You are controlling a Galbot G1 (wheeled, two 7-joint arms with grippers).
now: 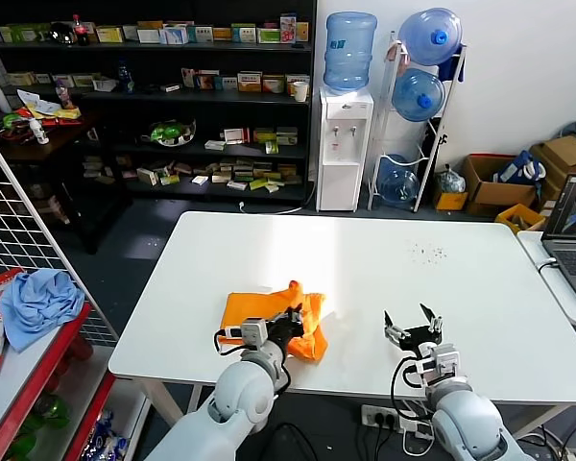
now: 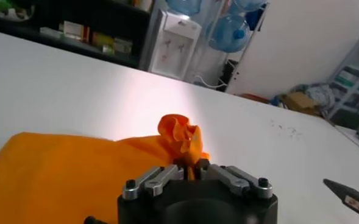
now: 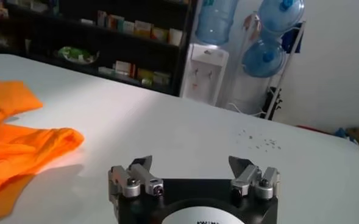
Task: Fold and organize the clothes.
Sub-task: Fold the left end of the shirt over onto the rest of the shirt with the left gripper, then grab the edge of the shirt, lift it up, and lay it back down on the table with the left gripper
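Left gripper (image 2: 190, 165) pinches a crumpled soft orange T-shirt (image 1: 259, 312) fold.

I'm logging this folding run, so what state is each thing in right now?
orange T-shirt: partly folded on the table, one bunched edge lifted.
left gripper: at the shirt's bunched edge, fabric between its near-closed fingers.
right gripper: open, empty, over bare table to the shirt's right.
white table: carries the shirt only.
light blue cloth: crumpled on the red rack at far left.
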